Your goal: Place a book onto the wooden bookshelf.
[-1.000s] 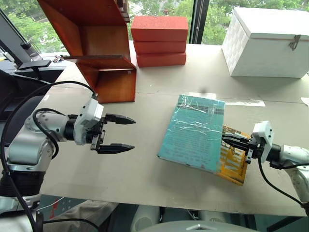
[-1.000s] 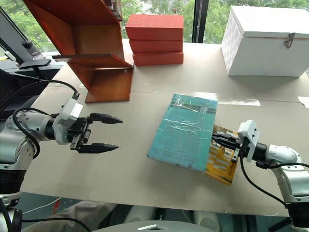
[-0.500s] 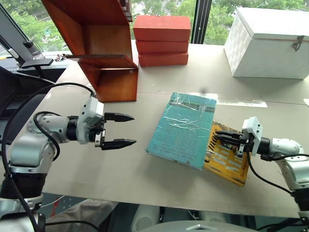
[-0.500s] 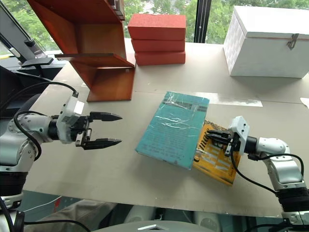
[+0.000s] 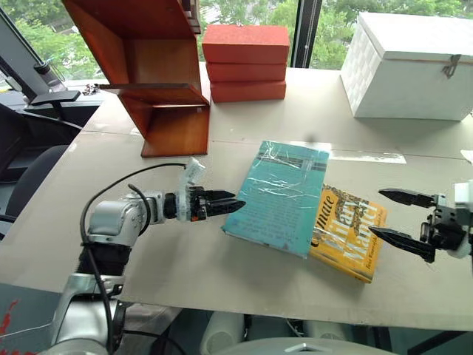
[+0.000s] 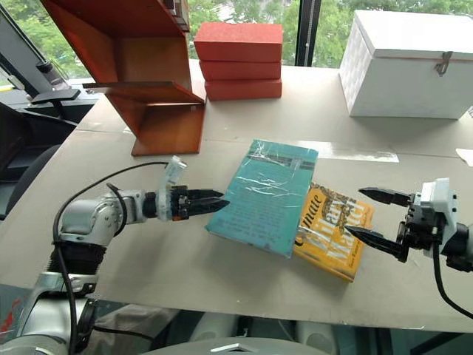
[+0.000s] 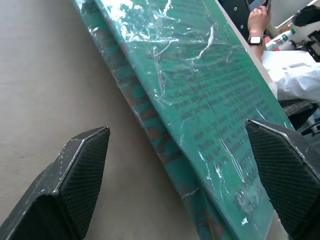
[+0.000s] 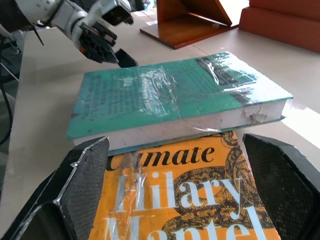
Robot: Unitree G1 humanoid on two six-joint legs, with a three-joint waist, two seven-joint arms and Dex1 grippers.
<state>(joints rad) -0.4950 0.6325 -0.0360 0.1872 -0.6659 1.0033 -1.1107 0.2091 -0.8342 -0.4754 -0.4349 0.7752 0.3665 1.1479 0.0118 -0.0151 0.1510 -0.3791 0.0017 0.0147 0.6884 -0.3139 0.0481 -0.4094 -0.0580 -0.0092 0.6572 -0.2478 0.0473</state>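
The teal book (image 5: 281,196) in crinkled plastic wrap lies flat in the middle of the table, its right edge resting on a yellow-orange book (image 5: 347,235). My left gripper (image 5: 235,205) is open, rolled on its side, with its tips right at the teal book's left edge. In the left wrist view that edge (image 7: 150,125) runs between the two fingers. My right gripper (image 5: 375,212) hangs open just to the right of the yellow-orange book, holding nothing. The wooden bookshelf (image 5: 159,66) stands at the back left.
A stack of orange-red boxes (image 5: 246,63) sits next to the bookshelf. A white chest (image 5: 414,63) stands at the back right. The beige table (image 5: 185,259) ends close to my arms. A person's hand with a watch (image 7: 257,25) shows far off.
My right gripper opened and drew back to the right and up. My left gripper rolled, dropped and moved right up to the teal book's edge.
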